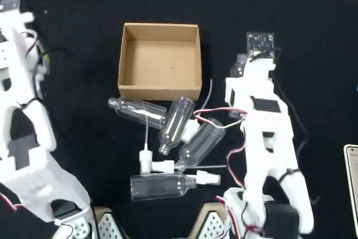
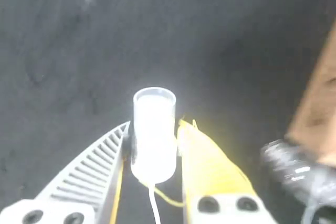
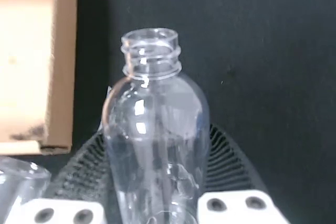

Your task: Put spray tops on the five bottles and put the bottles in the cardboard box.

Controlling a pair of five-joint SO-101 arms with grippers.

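An uncapped bottle [image 3: 155,129], clear and empty, stood neck-up between the fingers of the right gripper [image 3: 157,137], which were closed against its sides below the shoulder. In the high view this arm held it above the black tabletop [image 1: 291,26], just beside the right wall of the cardboard box [image 1: 159,92]. The box sat open with nothing inside. The left gripper [image 2: 153,129] pinched a white spray top [image 2: 154,114] between its fingers, the dip tube trailing back toward the wrist; it hung over bare tabletop, with a corner of the box farther off. In front of the box, four loose bottles [image 1: 176,120] lay on their sides in a loose cluster, some touching. Loose spray tops [image 1: 146,159] lay among them, thin tubes sticking out. One of these lay right at the mouth of the bottle nearest the arms' bases; whether it was screwed on could not be told.
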